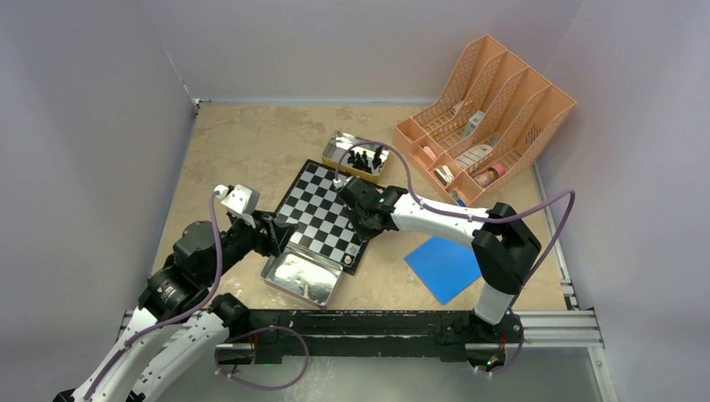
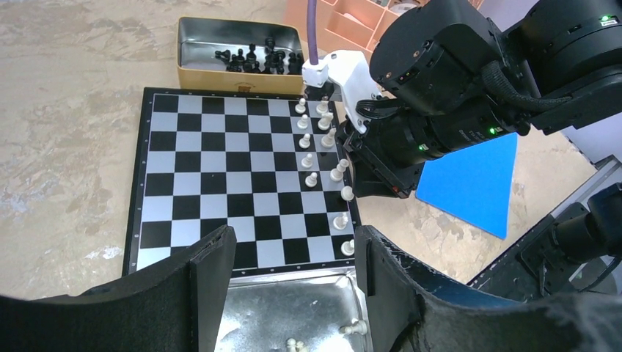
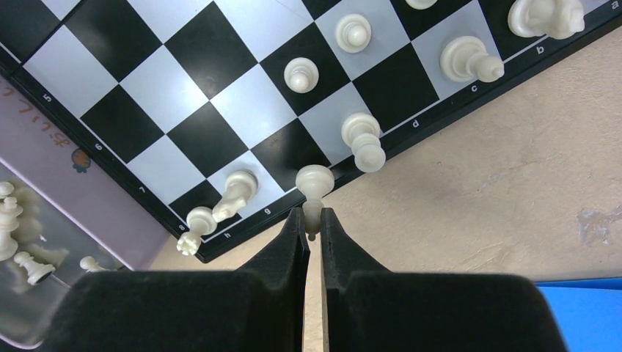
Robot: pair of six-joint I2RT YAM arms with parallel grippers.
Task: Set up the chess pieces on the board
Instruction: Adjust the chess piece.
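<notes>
The right pincer [image 3: 312, 220] is pressed together on the narrow end of a cream-white piece [image 3: 314, 180]. It holds the piece at the dark border of the board, by the letter g; whether the piece touches the board cannot be told. The left pincer [image 2: 292, 238] is spread wide with nothing between its fingers, and hangs over the board's near edge and the tin below it.

The sandy counter [image 1: 243, 142] carries everything. At its far right stands an orange file rack [image 1: 486, 117]. The board [image 1: 322, 209] lies flat mid-counter, turned at an angle. A blue square [image 1: 444, 266] lies on the counter to the board's right, apart from it.

One open metal tin [image 1: 301, 280] sits against the board's near edge, and a second tin [image 1: 356, 155] sits at its far edge.

White pieces [image 2: 312, 158] stand in two lines along the board's right-hand side, with some squares empty, and a few in the outer line lean. A few more white ones [image 2: 352, 328] lie in the near tin. The black pieces [image 2: 253, 57] are clustered in the far tin.
</notes>
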